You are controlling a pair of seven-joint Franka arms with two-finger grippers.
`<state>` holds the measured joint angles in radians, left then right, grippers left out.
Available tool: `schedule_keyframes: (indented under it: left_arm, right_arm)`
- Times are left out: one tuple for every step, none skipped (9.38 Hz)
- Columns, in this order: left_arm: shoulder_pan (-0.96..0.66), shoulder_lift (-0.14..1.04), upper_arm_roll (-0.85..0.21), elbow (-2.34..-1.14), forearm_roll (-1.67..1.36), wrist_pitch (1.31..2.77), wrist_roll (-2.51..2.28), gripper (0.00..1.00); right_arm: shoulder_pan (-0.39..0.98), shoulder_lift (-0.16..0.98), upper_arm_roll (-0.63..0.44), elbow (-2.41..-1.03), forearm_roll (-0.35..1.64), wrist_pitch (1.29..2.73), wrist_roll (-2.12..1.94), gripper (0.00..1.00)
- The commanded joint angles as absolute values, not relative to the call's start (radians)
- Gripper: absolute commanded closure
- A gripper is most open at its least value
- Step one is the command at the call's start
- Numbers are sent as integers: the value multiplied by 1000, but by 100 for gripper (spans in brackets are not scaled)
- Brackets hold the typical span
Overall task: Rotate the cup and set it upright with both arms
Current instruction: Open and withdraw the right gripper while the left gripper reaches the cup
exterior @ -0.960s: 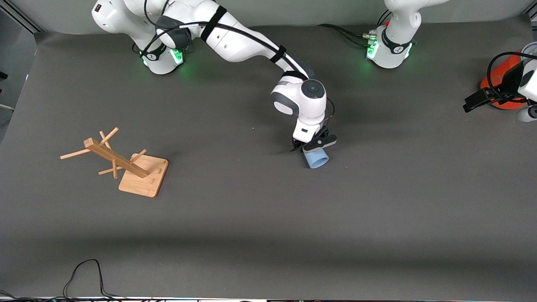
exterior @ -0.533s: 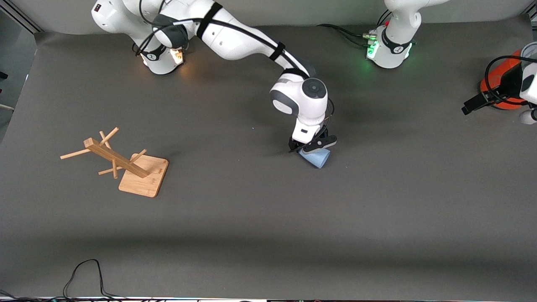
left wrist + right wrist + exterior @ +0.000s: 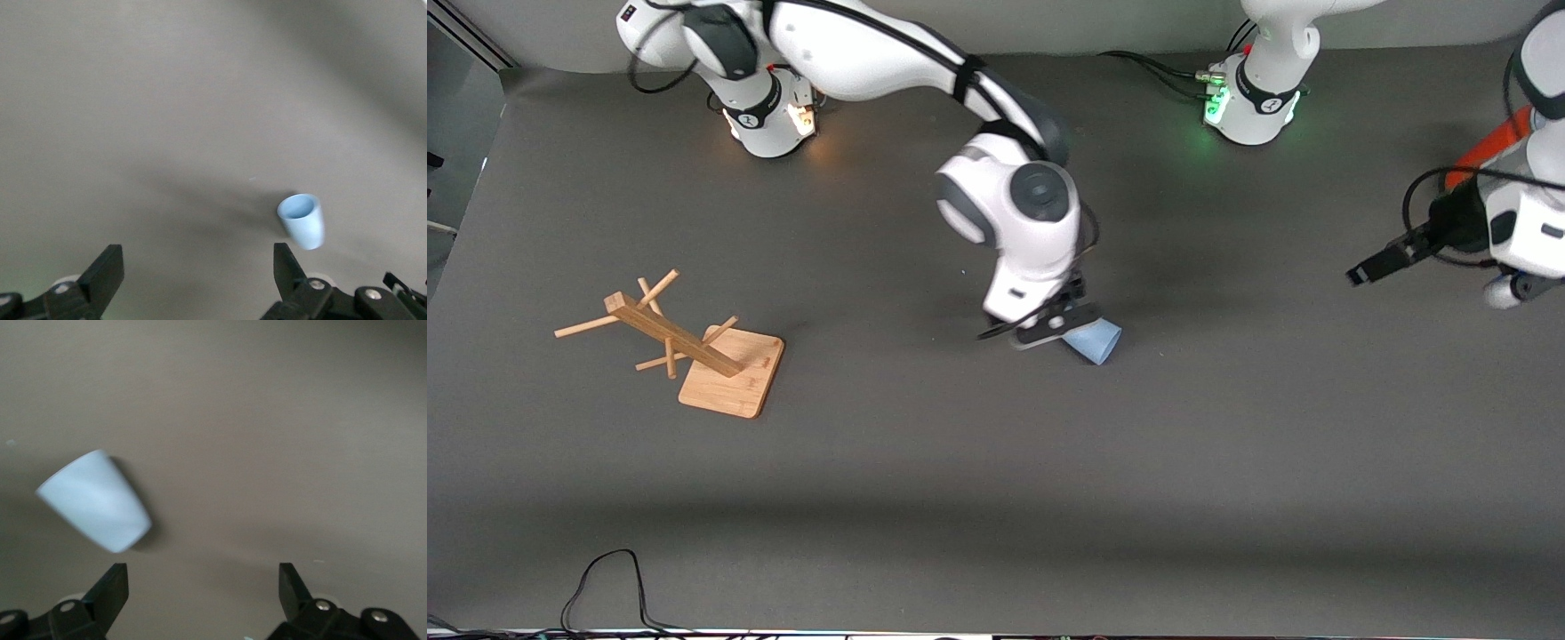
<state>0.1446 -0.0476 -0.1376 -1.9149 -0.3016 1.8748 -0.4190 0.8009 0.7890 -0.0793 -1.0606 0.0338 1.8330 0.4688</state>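
Note:
The light-blue cup (image 3: 1096,341) lies on its side on the grey mat near the table's middle, its mouth turned toward the left arm's end. My right gripper (image 3: 1033,332) is open and empty, well above the mat, beside the cup's base end. In the right wrist view the cup (image 3: 95,501) lies off to one side of the open gripper (image 3: 203,579), not between the fingers. My left gripper (image 3: 1360,272) is open and empty in the air toward the left arm's end. Its wrist view shows the cup (image 3: 302,221) with the mouth showing, past the open gripper (image 3: 197,259).
A wooden peg rack (image 3: 694,347) stands on its base toward the right arm's end. An orange-red cylinder (image 3: 1487,147) is partly hidden by the left arm. A black cable (image 3: 605,578) lies at the near edge.
My right gripper has let go of the cup, opened, risen and shifted toward the right arm's end. The cup has turned its mouth toward the left arm. The left gripper has moved in toward the middle.

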Motion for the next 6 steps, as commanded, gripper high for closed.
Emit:
schedule_keyframes:
  left_arm:
    - [45, 114, -138, -1817, -348, 2012, -416, 0]
    - [20, 191, -144, -1780, -360, 2087, -399, 0]
    - [20, 242, -155, -1778, -473, 2152, -288, 0]
    - [32, 289, -155, -1779, -673, 2154, -55, 0]
    - [32, 323, -155, -1785, -760, 2139, 94, 0]
    - [22, 368, -155, -1781, -776, 2097, 177, 0]
  right_arm:
    - [663, 581, -67, -1271, 55, 1772, 321, 0]
    - [603, 508, -72, -1325, 54, 1722, 249, 0]
    - [554, 465, -77, -1372, 51, 1697, 206, 0]
    - [511, 409, -81, -1432, 48, 1697, 146, 0]
    - [493, 370, -87, -1462, 46, 1694, 137, 0]
    - [485, 324, -103, -1507, 41, 1695, 135, 0]
